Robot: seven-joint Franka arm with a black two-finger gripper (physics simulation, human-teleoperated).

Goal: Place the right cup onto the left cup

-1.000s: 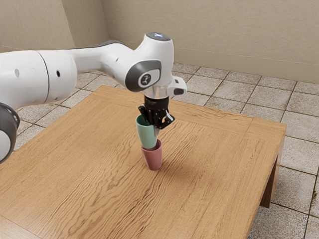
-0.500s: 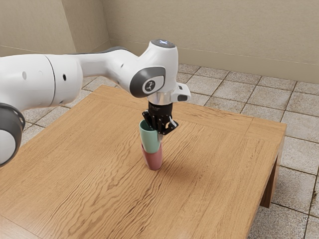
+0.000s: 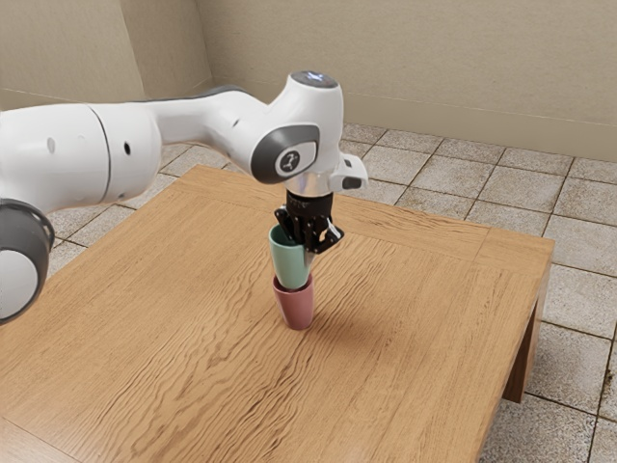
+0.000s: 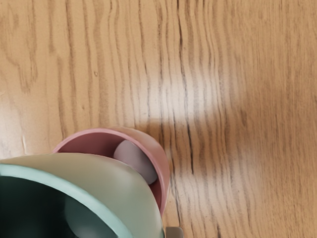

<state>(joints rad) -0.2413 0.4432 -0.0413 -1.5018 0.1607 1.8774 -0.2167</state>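
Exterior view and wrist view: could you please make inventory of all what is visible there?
Mint-green tapered cup: one, mint green, held over the pink cup
Pink tapered cup: one, pink, upright on the table
Wooden table: one, brown, under the pink cup
Tiled floor: one, grey, around the table
Smooth walls: several faces, beige, beyond the floor
Robot arm: one, white and dark grey, above the table
Hand: one, black, gripping the mint-green cup

In the exterior view, the black fingers [image 3: 331, 234] cover part of the green cup [image 3: 289, 262], which hides part of the pink cup [image 3: 296, 311]. The arm [image 3: 72, 154] and desk [image 3: 193, 338] are cut off. In the wrist view, the cropped green cup covers much of the pink one; a cropped grey piece [image 4: 174, 232] is unidentifiable.
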